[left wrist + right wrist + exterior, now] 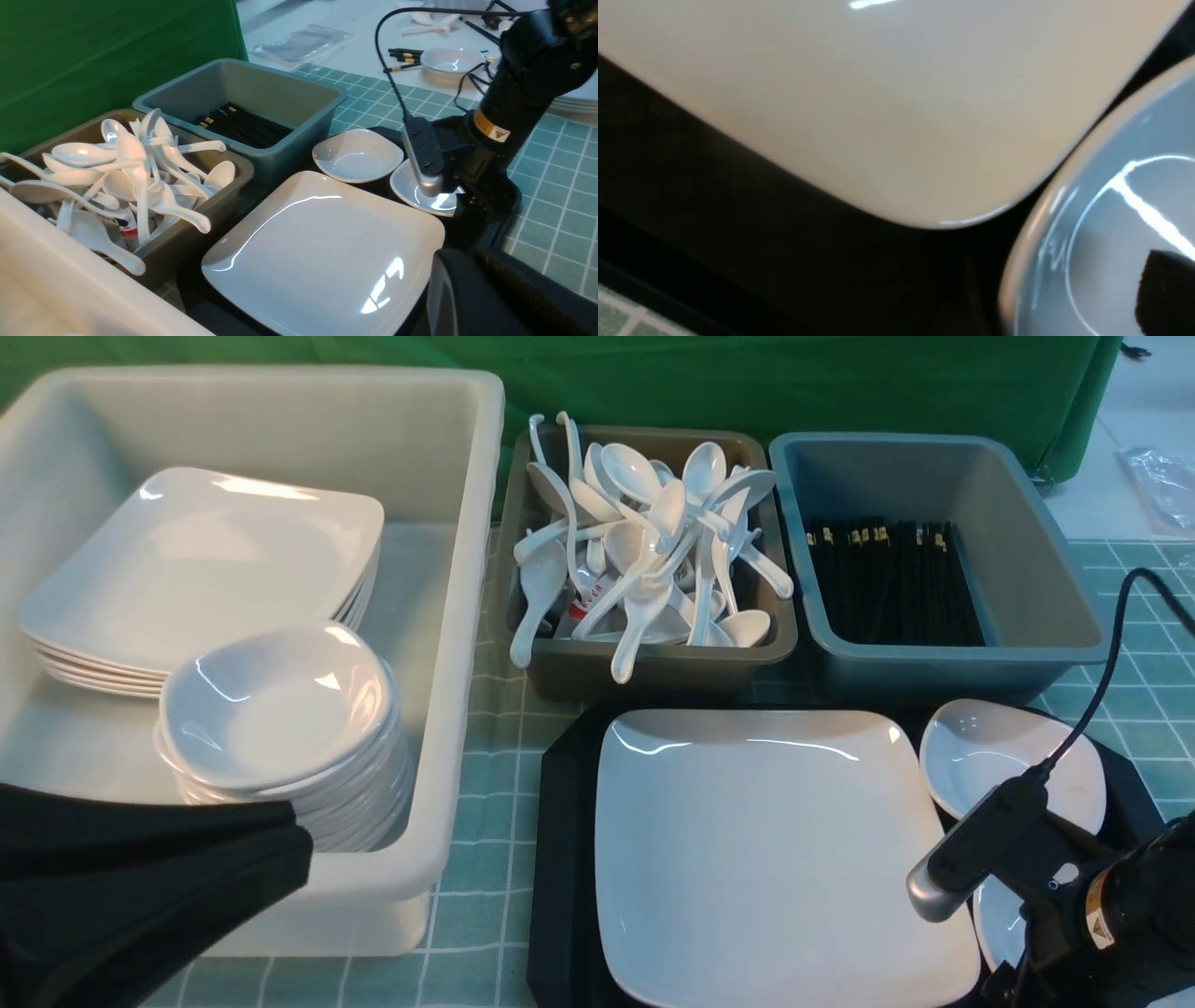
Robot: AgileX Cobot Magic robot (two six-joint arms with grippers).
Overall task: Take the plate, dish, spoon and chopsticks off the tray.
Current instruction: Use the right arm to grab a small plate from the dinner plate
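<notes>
Fingertip (1164,289) over dish (1101,224), right wrist view only; right gripper (460,207) open, left gripper (472,294) closed.

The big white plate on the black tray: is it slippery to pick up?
Probably slippery: the plate shines with glare. It looks stiff, maybe breakable if dropped. Lying flat on the tray, it would likely slide, not tip.

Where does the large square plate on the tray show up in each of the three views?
Front view: plate in the lower middle, on the tray.
Left wrist view: plate, the largest white piece.
Right wrist view: plate, the wide white surface with one rounded corner.
Shared landmark: small dish by that corner.
</notes>
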